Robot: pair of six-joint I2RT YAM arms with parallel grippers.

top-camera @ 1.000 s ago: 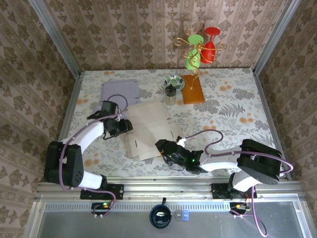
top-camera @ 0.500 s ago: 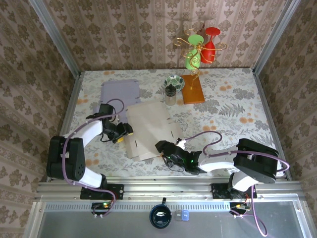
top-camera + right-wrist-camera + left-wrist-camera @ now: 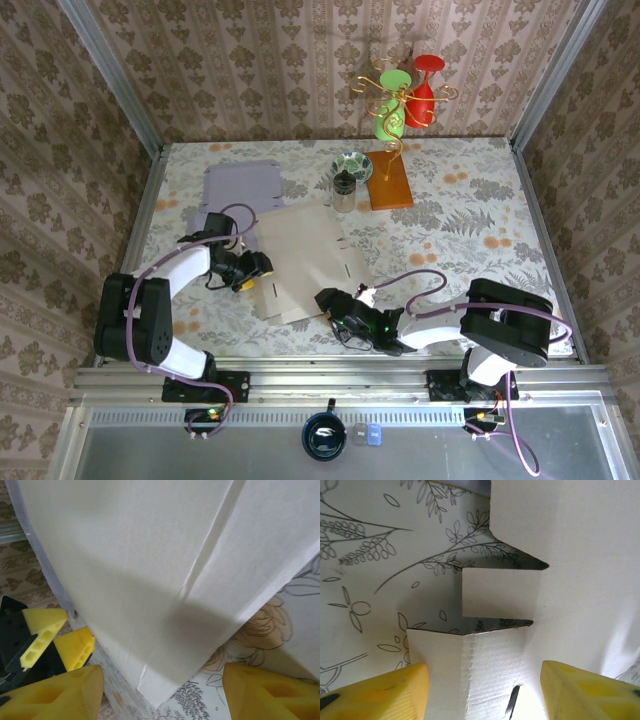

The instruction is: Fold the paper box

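Left hand [image 3: 484, 675] has crept along the box [image 3: 305, 255] edge. I see it and right hand [image 3: 162, 675] both spread open, box between their fingers.

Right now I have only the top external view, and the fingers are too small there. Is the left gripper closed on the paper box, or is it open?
Observer: It is open. In the left wrist view the left gripper has its yellow fingers apart, and a corrugated flap of the paper box lies between them, not clamped.
Operator: And the right gripper?
Observer: It is open too. The right gripper is spread wide, with the box's near corner between the fingers. The corner appears raised above the tablecloth.
Operator: Is there a fold line near that corner?
Observer: Yes, a crease runs down the panel towards it.
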